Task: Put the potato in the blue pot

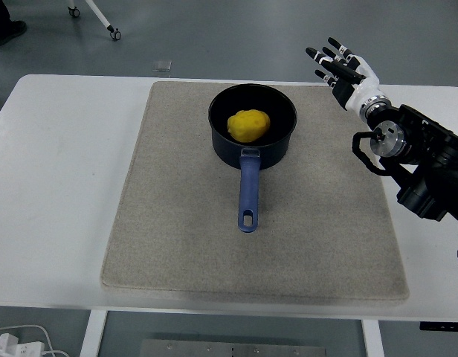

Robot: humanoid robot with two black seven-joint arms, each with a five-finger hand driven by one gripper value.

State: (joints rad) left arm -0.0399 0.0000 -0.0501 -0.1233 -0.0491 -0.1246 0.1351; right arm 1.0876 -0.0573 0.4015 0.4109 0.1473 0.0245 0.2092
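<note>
Potato [248, 125] sits inside the blue pot [252, 126] near the mat's [177, 223] far edge; right robot hand [343, 71] hovers by the far right corner, fingers spread, empty.

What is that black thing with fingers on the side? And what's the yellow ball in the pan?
That is a robot's arm, and at its end is the right robot hand with five fingers, spread open and holding nothing. The picture comes from a camera high on the robot, looking down at a white table. On the table lies a beige mat, and on the mat stands a blue pot with a long handle. The yellow ball is a potato, sitting inside the pot.
</note>
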